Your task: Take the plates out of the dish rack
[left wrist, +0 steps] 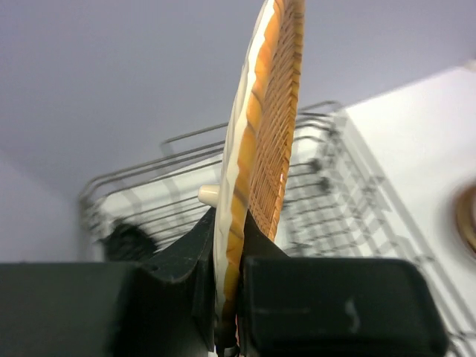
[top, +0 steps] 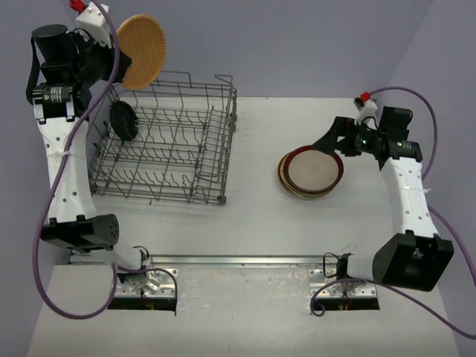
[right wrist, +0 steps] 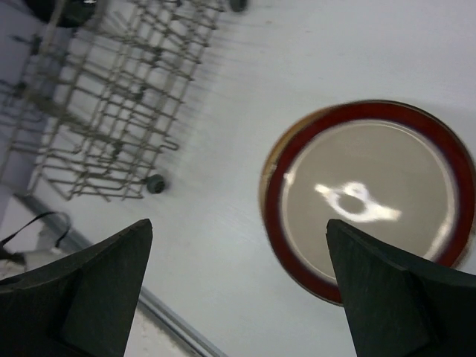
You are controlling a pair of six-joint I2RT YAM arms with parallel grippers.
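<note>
Plates were in three places at this moment: one in the air, one in the rack and the others stacked on the bench (top: 253, 216).

At the far left, the left pincer (left wrist: 229, 253) was clamped on the lower rim of the tan plate (top: 141, 50). It held that plate on edge, lifted above the far left corner of the dish rack (top: 227, 141). Only a narrow bite of the rim sat between the jaws, and most of the plate stood free above them. Below it, a black plate (top: 123, 120) stood upright among the tines by the rack's left side. It was the only plate visible in the rack.

Toward the right side of the bench, well apart from the rack, a stack (top: 311, 172) of plates lay flat with a red-rimmed plate (right wrist: 372, 193) on top. The right pincer (top: 332, 141) was moving over this stack, jaws spread wide and holding nothing.

The main risk looked to be the thin rim grip. A quick swing across the bench could make the tan plate pivot or slip out and drop onto the wires or the bench. Carried too low, it could catch the rack's raised right side. The right arm was also moving over the stack, so the two arms could meet there if the left one came across. A plate released while tilted might skid off the glossy top plate.
</note>
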